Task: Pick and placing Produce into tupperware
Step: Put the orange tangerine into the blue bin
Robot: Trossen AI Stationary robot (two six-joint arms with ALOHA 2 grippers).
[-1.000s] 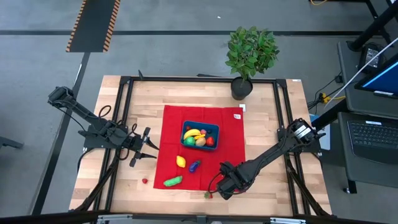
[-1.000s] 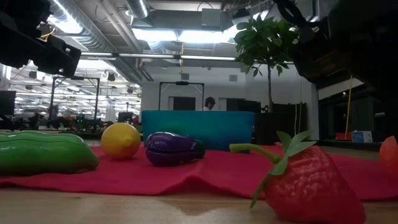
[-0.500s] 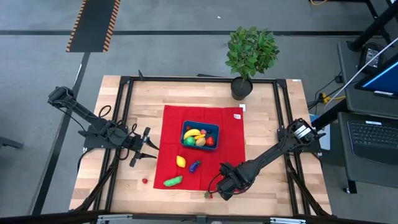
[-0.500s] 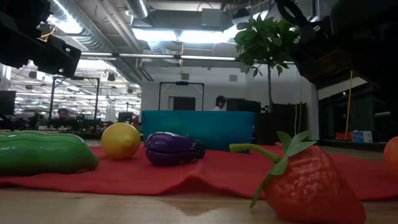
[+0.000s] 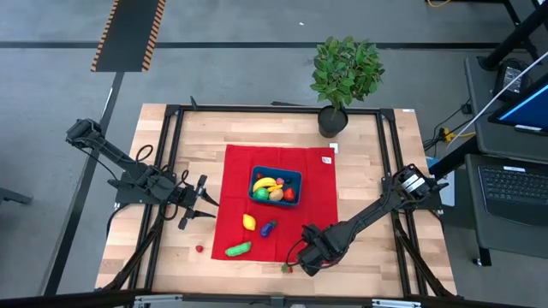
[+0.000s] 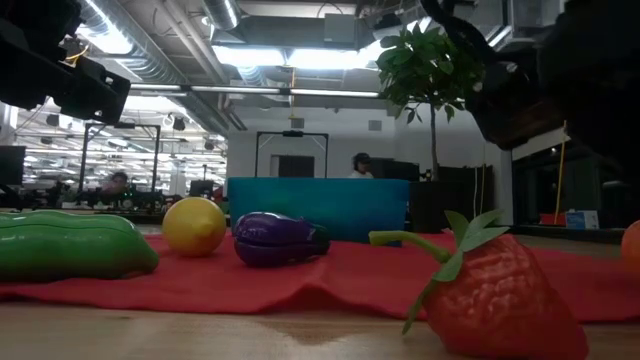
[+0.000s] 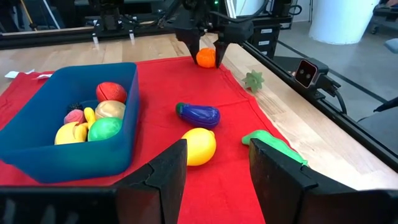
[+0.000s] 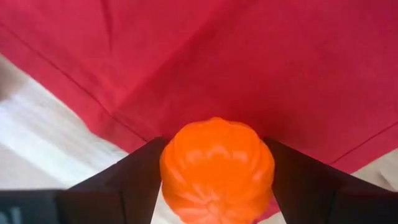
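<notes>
Looking straight down, the teal tupperware [image 5: 276,186] sits mid-cloth on the red cloth [image 5: 321,184], already holding several produce pieces; the right gripper [image 5: 301,257] hangs at the cloth's near edge. Across the table, the left wrist view shows the left gripper [image 7: 217,163] half open and empty, facing a lemon [image 7: 199,146] and eggplant [image 7: 199,114]. Up close, the right wrist view shows a ribbed orange fruit [image 8: 217,169] clamped between the right gripper's fingers [image 8: 134,180].

One tupperware [image 7: 37,152]; one red cloth [image 5: 321,205]; one potted plant [image 5: 344,77]; two claws.
</notes>
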